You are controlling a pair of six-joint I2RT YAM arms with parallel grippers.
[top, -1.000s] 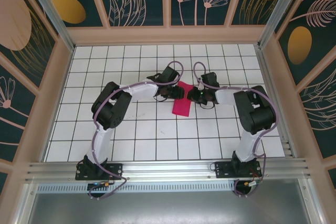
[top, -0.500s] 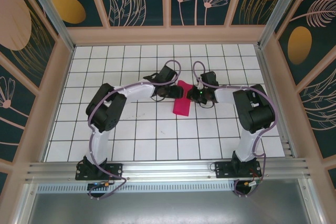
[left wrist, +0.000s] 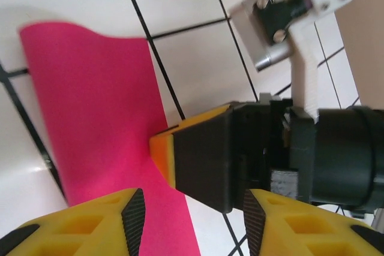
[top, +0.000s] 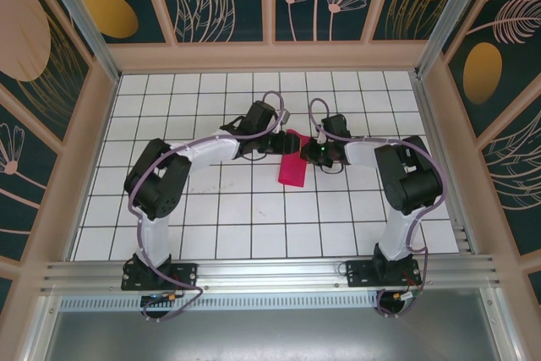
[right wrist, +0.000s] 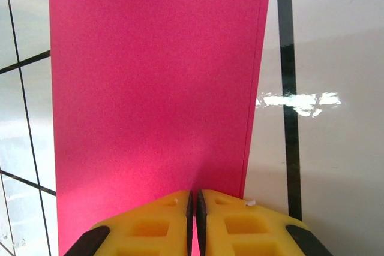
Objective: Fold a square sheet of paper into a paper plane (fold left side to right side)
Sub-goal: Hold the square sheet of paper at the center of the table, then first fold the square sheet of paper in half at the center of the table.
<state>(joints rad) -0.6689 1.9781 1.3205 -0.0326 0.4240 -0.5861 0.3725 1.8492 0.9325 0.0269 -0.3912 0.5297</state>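
My right gripper (right wrist: 193,197) is pressing its nearly shut yellow fingers down on top of the square sheet of paper (right wrist: 150,88). The sheet is lying folded in half as a narrow magenta strip on the white tiled table (top: 211,209), stretching straight away from those fingertips. Its two layers are showing along the strip's right-hand edge. My left gripper (left wrist: 192,202) is poised over the same end of the strip, facing my right gripper, jaws apart and grasping nothing. I am judging the paper to be very light, thin and floppy, easily creased or torn, and likely to slide on the glossy tiles. I would be taking it by an edge or corner, pinching gently while my other gripper is pinning it down.
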